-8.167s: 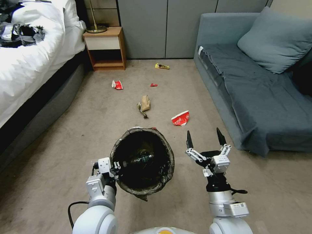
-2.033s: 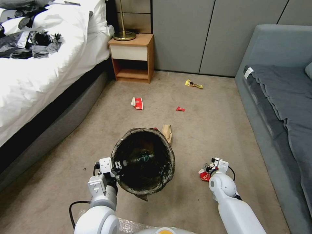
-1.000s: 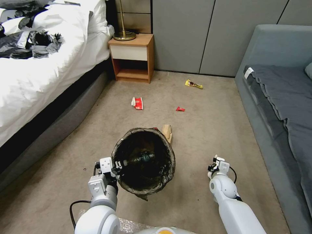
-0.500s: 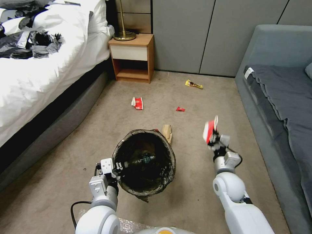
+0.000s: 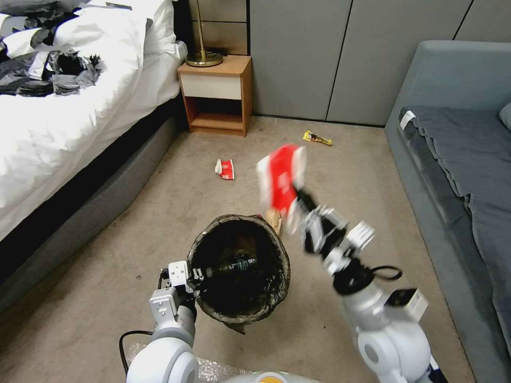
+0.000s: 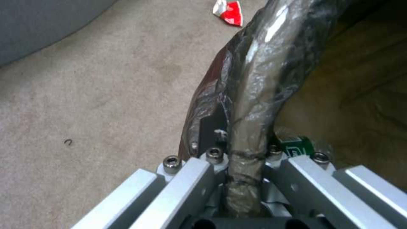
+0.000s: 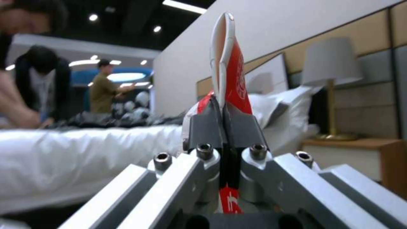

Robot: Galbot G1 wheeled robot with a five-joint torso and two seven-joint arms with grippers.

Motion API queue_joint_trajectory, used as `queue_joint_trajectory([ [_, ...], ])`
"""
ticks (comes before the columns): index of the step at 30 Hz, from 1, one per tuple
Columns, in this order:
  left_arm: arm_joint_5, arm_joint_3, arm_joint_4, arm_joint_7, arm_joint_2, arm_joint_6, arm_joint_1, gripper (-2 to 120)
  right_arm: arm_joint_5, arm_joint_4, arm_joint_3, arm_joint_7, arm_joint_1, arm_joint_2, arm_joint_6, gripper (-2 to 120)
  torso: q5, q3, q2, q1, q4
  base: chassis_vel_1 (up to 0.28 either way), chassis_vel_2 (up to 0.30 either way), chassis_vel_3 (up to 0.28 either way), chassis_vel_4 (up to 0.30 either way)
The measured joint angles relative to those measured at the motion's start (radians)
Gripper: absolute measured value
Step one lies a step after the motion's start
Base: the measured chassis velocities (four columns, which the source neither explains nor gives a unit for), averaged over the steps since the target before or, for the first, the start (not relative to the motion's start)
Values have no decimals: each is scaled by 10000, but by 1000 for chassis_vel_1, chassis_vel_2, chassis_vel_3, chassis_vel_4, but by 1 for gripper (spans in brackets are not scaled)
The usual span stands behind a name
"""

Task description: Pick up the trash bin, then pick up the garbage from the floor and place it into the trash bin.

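left gripper: clenching trash bin rim
right gripper: pinching crushed cup, looking light, flimsy, gripping flattened edge

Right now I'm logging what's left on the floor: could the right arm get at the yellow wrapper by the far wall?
Probably not as things stand. The right gripper is shut on a crushed red-and-white cup, raised above the trash bin; the yellow wrapper lies well beyond it.

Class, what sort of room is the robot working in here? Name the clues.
Probably a bedroom, perhaps a hotel-style or mock-up one: a bed with white bedding, a wooden nightstand holding a brass lamp, and a grey sofa.
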Motion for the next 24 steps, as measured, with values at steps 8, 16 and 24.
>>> queue_joint_trajectory([
  [8, -77, 2, 0, 2, 27, 74, -73, 0, -118, -936, -242, -594, -157, -681, -14, 0, 0, 0, 0, 0, -1, 0, 0, 0, 0],
  [16, -100, 17, -37, 2, 37, 112, -86, 0, -164, -1922, -179, -627, 78, -477, 153, 0, 0, 0, 0, 0, -1, 0, 0, 0, 0],
  [24, -131, 10, -154, 3, 40, 155, -110, 0, -553, -2654, -132, -731, 133, -264, 301, 7, -1, 0, 0, 0, -1, 0, 0, 0, 0],
])
